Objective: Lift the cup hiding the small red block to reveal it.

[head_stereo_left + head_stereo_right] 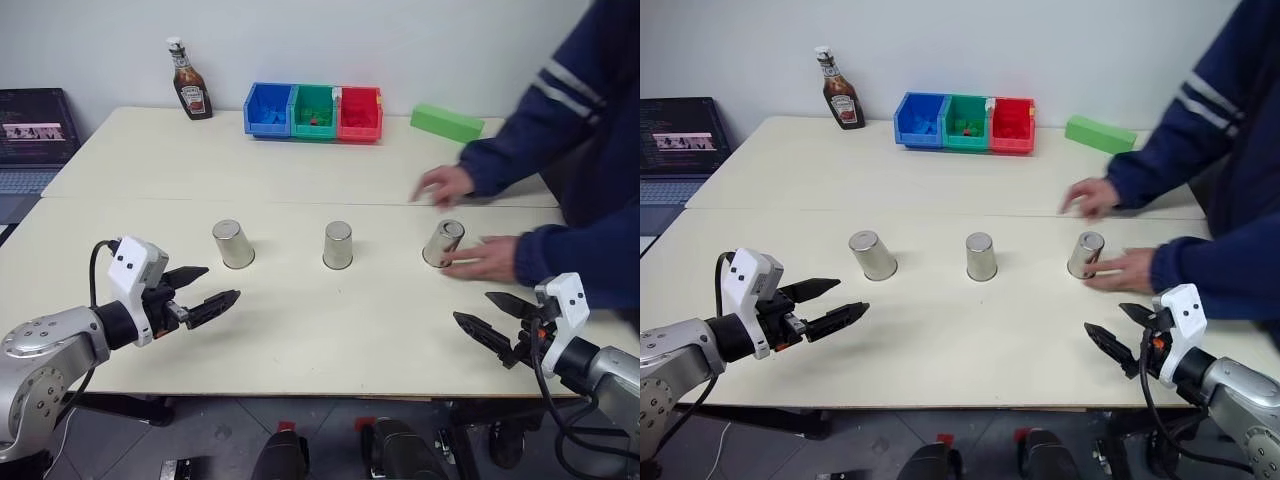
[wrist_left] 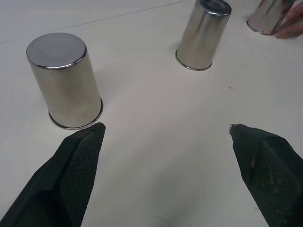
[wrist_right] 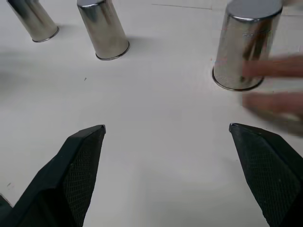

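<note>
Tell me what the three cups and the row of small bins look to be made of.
Cups: apparently polished metal, mirror-like reflections.
Blue bin, green bin, red bin: likely moulded plastic, solid bright colour, slight sheen.

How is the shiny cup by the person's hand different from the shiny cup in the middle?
The cup by the person's hand and the middle cup both stand straight, upside down on the table. A person's hand touches the first one; nothing touches the middle cup. The first sits at the right end of the row, the other in the centre. Both are plain silver metal and look alike.
</note>
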Available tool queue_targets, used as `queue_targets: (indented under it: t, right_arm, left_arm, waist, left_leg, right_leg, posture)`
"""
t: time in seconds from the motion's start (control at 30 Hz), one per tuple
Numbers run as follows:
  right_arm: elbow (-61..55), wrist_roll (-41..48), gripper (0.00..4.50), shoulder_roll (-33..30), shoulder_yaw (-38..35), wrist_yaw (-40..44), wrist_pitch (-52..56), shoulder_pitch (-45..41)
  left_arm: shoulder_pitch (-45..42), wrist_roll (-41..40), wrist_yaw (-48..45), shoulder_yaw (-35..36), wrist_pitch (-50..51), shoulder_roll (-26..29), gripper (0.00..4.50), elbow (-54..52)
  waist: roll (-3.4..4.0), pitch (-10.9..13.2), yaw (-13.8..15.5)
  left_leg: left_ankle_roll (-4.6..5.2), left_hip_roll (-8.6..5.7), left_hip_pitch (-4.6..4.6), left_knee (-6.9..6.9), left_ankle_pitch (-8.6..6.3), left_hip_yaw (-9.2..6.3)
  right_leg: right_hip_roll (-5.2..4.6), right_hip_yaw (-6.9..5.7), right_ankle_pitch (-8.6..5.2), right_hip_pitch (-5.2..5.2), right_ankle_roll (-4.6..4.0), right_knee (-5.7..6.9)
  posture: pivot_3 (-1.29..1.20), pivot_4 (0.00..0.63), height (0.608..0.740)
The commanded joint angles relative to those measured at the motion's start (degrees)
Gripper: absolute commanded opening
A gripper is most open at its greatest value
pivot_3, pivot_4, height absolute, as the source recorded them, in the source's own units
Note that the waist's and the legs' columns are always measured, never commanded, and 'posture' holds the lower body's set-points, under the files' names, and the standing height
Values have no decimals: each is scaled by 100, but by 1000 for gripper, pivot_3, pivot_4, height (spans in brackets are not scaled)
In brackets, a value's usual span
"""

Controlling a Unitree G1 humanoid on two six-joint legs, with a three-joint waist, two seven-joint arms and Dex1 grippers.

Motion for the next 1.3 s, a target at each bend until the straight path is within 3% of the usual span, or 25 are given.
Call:
queue_targets:
  t: [0.03,0.43,0.6,0.73,0.9,1.07,1.3]
  right_arm:
    - [-63,-38,4457,-10,-95,73,-177,23]
    - [-168,71,4457,77,-71,-44,-195,-179]
    - [-409,186,4457,-63,12,289,-335,-307]
    - [-478,385,4457,-99,157,466,-296,-474]
    - [-236,151,4457,-113,325,455,-452,-742]
    - [-178,88,4457,0,352,349,-533,-780]
    - [-190,-22,4457,177,292,250,-719,-570]
  left_arm:
    - [-47,4,-62,81,-147,89,4500,-112]
    - [-37,43,-171,2,-238,120,4500,-162]
    - [-496,70,-23,-760,-379,-191,4500,-592]
    - [-1010,529,251,-1803,-646,-746,4500,-478]
    - [-1814,2036,810,-3144,-1789,-1588,4500,672]
    - [-2510,2711,1198,-3455,-2663,-2474,4500,2043]
    - [-3358,3063,1221,-3594,-3478,-3457,4500,3758]
  waist:
    - [0,0,0]
    - [0,0,0]
    - [-1,2,16]
    - [-1,2,17]
    - [-4,3,19]
    - [-6,2,13]
    - [-5,2,34]
  left_leg:
    - [0,0,0,0,0,0]
    - [0,0,0,0,0,0]
    - [0,-1,-2,1,0,0]
    - [0,-7,-1,3,0,-1]
    - [0,-10,-2,3,0,-3]
    - [1,-12,-8,6,0,-7]
    - [1,-20,-45,13,0,-17]
  right_leg:
    - [0,0,0,0,0,0]
    - [0,0,0,0,0,0]
    - [0,0,1,0,1,-1]
    - [-1,1,18,6,31,-3]
    - [1,0,22,9,37,-6]
    - [2,-1,25,9,42,-5]
    - [1,-8,28,-6,47,-10]
  posture:
    - [0,150,740]
    - [0,150,740]
    - [0,150,740]
    - [0,150,740]
    - [0,150,740]
    - [0,150,740]
    - [0,150,740]
